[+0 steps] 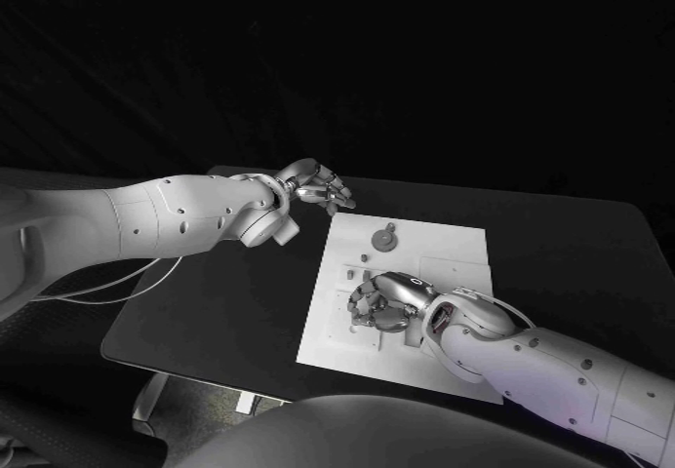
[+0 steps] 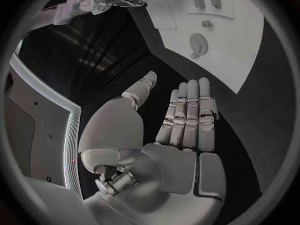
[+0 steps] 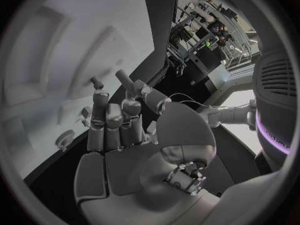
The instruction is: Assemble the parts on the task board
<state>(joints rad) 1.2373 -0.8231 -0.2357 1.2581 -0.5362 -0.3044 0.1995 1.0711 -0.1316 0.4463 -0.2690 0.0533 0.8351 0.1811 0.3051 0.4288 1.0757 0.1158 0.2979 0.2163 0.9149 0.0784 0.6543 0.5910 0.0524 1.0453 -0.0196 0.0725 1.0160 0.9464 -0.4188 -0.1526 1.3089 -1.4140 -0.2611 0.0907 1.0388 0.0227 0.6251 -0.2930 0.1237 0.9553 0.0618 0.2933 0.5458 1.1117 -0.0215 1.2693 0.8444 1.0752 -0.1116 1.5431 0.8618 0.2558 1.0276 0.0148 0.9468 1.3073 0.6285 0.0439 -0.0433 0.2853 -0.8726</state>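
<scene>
The white task board (image 1: 436, 258) lies in the middle of the black table. A round grey part with a short stem (image 1: 385, 237) lies near its far edge, and small pieces (image 1: 350, 275) stand near its left edge. My right hand (image 1: 379, 304) is low over the board's middle-left, fingers curled above it; whether they hold a piece is hidden. In the right wrist view the right hand (image 3: 119, 120) reaches over the board, with two dark pegs (image 3: 124, 77) at its fingertips. My left hand (image 1: 317, 185) hovers off the board's far-left corner, part open and empty. The left wrist view shows this left hand (image 2: 184, 120) with its fingers partly bent.
The left wrist view shows the board (image 2: 256, 50) with the round part (image 2: 199, 44) and two small square pieces (image 2: 206, 1) on it. Bare black tabletop (image 1: 211, 312) lies left of the board. The table's front edge runs close to the board's near side.
</scene>
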